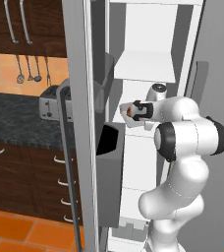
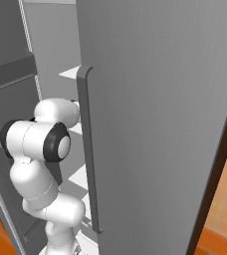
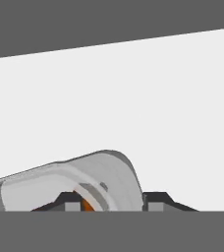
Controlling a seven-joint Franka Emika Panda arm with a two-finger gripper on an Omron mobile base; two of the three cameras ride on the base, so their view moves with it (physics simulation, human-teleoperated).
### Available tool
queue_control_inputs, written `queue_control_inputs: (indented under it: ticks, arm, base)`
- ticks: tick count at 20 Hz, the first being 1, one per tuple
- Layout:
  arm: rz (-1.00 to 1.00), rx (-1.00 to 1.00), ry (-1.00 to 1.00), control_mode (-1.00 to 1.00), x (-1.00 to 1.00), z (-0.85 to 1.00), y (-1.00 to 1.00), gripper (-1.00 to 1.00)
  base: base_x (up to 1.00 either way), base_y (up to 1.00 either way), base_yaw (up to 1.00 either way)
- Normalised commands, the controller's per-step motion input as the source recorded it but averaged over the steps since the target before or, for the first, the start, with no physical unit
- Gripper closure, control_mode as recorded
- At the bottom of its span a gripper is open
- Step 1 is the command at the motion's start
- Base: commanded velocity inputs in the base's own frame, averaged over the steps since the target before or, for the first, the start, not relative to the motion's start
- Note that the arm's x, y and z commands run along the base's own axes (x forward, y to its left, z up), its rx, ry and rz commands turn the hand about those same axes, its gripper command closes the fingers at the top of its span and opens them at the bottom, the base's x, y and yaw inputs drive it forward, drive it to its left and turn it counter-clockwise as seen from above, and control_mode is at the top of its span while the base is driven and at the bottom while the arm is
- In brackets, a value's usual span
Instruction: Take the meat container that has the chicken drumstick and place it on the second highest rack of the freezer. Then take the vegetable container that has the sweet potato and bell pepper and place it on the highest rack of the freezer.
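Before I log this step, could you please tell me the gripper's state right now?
Gripper: open at the meat container, its fingers wide apart inside the freezer.

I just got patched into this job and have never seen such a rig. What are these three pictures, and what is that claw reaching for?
The white jointed machine is a robot arm reaching into the open freezer. Two pictures come from cameras on its base, behind it to the left and right; the right one mostly faces the grey freezer door. The third looks along the claw itself. Its dark fingertips stand open at a pale container with something orange, apparently the chicken drumstick, inside. Beyond is white freezer interior. A toaster sits on the dark counter.
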Motion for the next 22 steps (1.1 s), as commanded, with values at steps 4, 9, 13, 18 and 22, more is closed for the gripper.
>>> queue_control_inputs:
  ticks: [4,9,13,18,22]
  arm:
    - [0.0,0.0,0.0,-1.0,0.0,0.0,0.0,-1.0]
    - [0.0,0.0,-0.11,-1.0,-0.24,-0.03,0.07,-1.0]
    - [0.0,0.0,-0.32,-1.0,-0.57,-0.06,0.21,-1.0]
    - [0.0,0.03,-0.21,-1.0,-0.45,0.43,0.03,-1.0]
    - [0.0,0.01,0.0,-1.0,-0.58,0.74,0.0,-1.0]
  base:
    - [0.0,0.0,0.0]
    - [0.0,0.0,0.0]
    - [0.0,0.0,0.0]
    - [0.0,0.0,0.0]
    - [0.0,0.0,0.0]
